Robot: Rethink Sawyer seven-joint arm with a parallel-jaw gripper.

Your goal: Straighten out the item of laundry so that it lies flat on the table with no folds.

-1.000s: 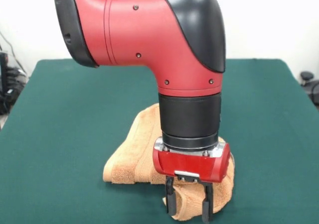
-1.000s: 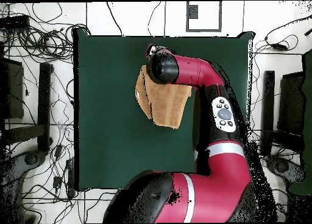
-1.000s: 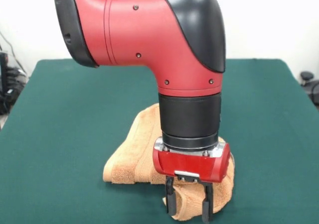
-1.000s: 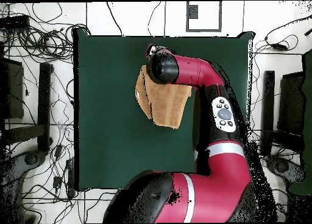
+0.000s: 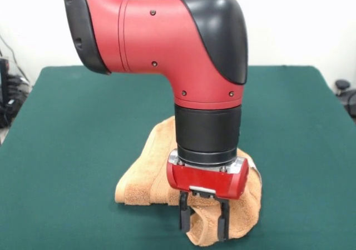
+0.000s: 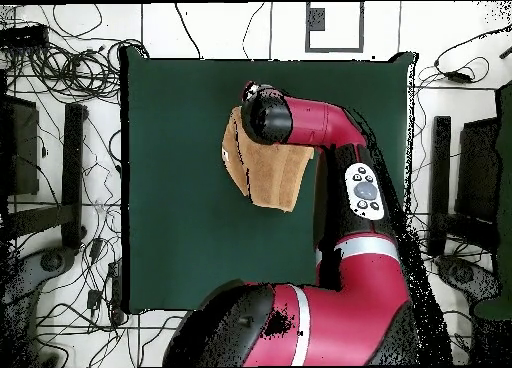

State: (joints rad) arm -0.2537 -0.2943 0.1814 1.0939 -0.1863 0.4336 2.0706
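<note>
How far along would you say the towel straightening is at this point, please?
Nothing looks finished: the towel is bunched and folded over itself on the table. In hand: the pincer is down at the towel's near edge, its fingers either side of a fold. Whether it grips is unclear. Left: spreading the towel out flat.

Even, bright, diffuse light is seen in both views. In the front view the white wall behind is washed out, nearly featureless. Soft highlights are carried by the glossy red and black robot arm (image 5: 167, 39); a faint shadow is cast beneath it onto the crumpled orange-tan terry towel (image 5: 147, 178). The dark green felt-topped bench (image 5: 67, 150) is lit uniformly, without glare. No motion blur is noted.
</note>
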